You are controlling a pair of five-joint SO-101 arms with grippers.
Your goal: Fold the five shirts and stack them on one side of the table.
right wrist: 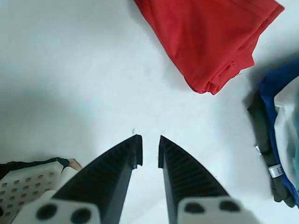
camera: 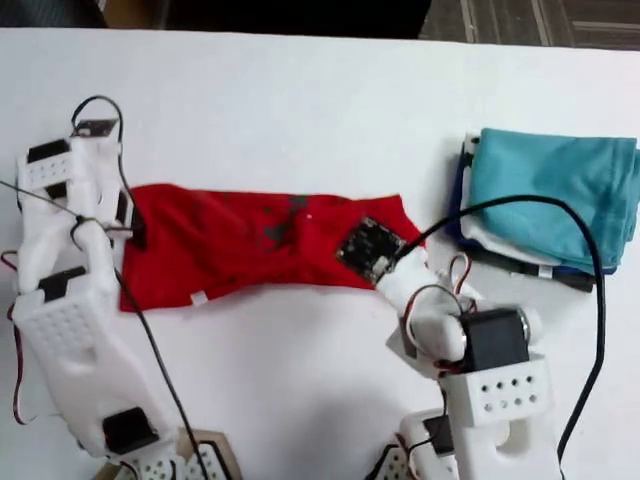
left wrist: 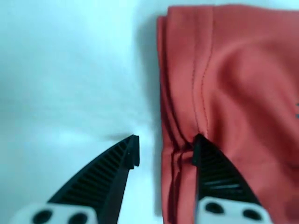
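Folded red shirt [camera: 250, 250] lies as a long strip across the table [camera: 300, 100], with one arm at each short end.

High view: the strip's long axis runs from the left arm [camera: 70, 300] to the right arm [camera: 480, 370], and the stack of folded shirts [camera: 550, 200], teal on top, sits just beyond the right-arm end. Left wrist view: the left gripper [left wrist: 166, 149] has its jaws spread astride the shirt's layered short edge, one finger on the red cloth and the other over bare table just beside it, pinching nothing. Right wrist view: the right gripper [right wrist: 149, 151] has its jaws nearly together with a narrow empty gap, over bare table. The shirt's other end lies ahead of its tips, apart from them. The left gripper looks the better placed to take hold.
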